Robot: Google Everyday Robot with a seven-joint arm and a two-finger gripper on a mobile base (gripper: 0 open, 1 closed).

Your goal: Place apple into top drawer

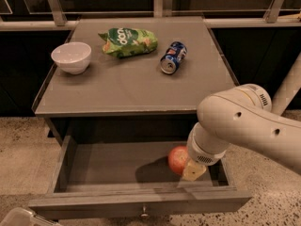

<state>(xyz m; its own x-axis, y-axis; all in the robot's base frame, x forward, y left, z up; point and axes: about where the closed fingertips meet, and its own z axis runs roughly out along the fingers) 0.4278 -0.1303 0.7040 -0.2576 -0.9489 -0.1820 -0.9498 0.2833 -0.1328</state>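
Observation:
The apple [178,159], round and orange-red, is inside the open top drawer [136,202], at the right side of its grey floor. I cannot tell if it rests on the floor or hangs just above it. My gripper [192,169] is low in the drawer, right against the apple's right side, and is mostly hidden by my white wrist and forearm [244,126], which come in from the right. The drawer is pulled far out, with its small metal knob [144,215] at the front.
On the grey cabinet top [136,91] stand a white bowl [71,56] at the left, a green snack bag [128,42] at the back middle and a blue soda can [173,58] on its side. A white pole [287,91] stands at the right.

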